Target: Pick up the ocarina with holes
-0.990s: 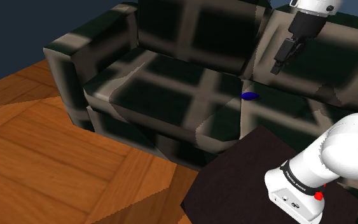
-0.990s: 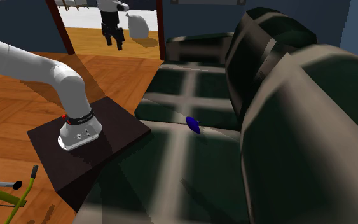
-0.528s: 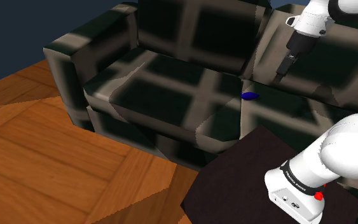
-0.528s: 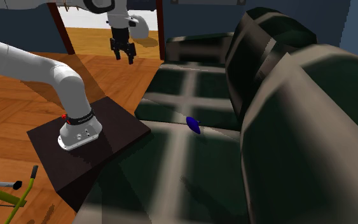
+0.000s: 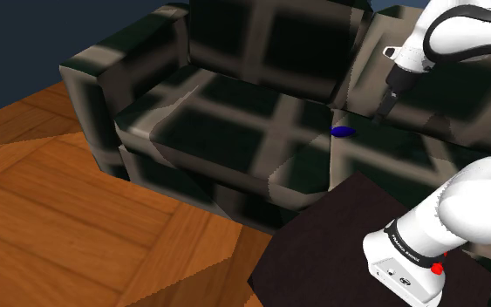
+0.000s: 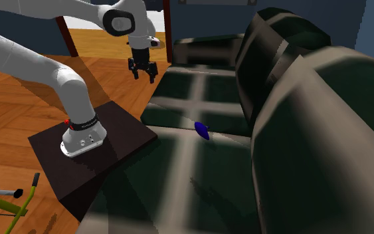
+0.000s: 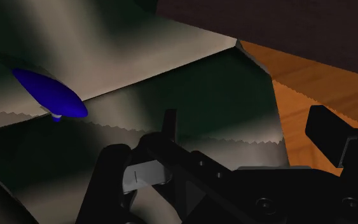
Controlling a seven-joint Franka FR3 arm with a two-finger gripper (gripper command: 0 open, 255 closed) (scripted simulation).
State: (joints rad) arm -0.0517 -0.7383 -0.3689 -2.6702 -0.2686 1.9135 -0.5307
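If going by the shoulder view, find the blue ocarina (image 5: 343, 133) lying on the sofa (image 5: 226, 96) seat, right by the seam between two cushions and close to the backrest. Note the black gripper (image 5: 383, 109) above it and toward that view's right, near but apart, angled down at the seat. Cannot read the finger gap from here.

Switching to the second exterior view: same ocarina (image 6: 202, 130) on the dark plaid seat, again at the cushion seam. Gripper (image 6: 143, 70) up in the air toward that view's left, well apart from it, beyond the dark stand (image 6: 119, 126). Spread open, with nothing between.

Looking along the wrist view: ocarina (image 7: 50, 94) ahead and off to one side of the gripper (image 7: 247, 130), not between the fingers (image 7: 169, 124). Spread wide, holding nothing. Elongated, tapered at both ends, small nub on one side; no holes made out.

Handling, judged only: likely light, rigid, smooth and rounded, so prone to slip or roll out of a pinch. Maybe brittle, material unclear. Best to close across the fat middle, along the short axis, not on the tapered tips. Expect the soft cushion underneath to give, so centre first and come down gently.
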